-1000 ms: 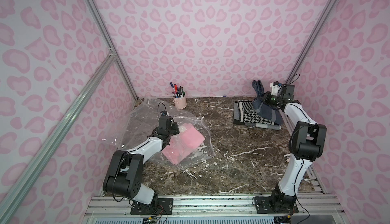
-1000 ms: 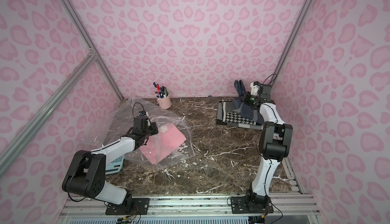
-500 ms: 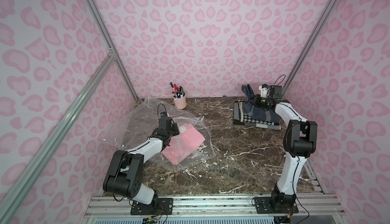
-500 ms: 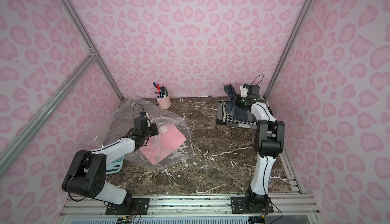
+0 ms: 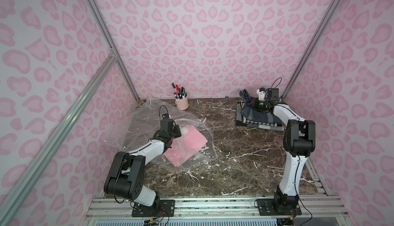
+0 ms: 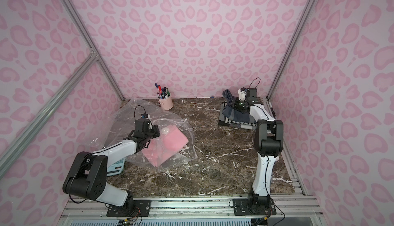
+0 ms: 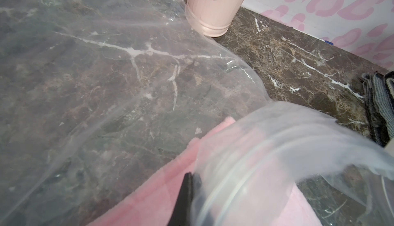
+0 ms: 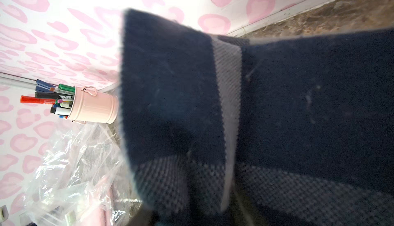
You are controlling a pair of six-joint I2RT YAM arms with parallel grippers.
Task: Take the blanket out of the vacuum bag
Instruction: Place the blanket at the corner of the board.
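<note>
Top views, brown marble tabletop (image 5: 245, 150) bearing vacuum bag (image 5: 207, 150), pink leopard-print walls (image 5: 202, 33)

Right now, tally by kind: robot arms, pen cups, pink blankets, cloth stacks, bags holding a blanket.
White-and-black robot arms: 2
Pink metal pen cup: 1
Pink fleece blanket: 1
Folded navy-and-houndstooth cloth stack: 1
Crinkly clear plastic vacuum bag: 1
Total: 6

The clear crinkly plastic vacuum bag (image 5: 138, 124) lies at the left of the brown marble table (image 5: 245, 161), a folded pink fleece blanket (image 5: 191, 144) inside it. Behind it stands a pink metal pen cup (image 5: 181, 103). At the right rear, a dark navy blanket (image 5: 255, 114) tops a stack of folded cloths (image 5: 262, 124).
</note>
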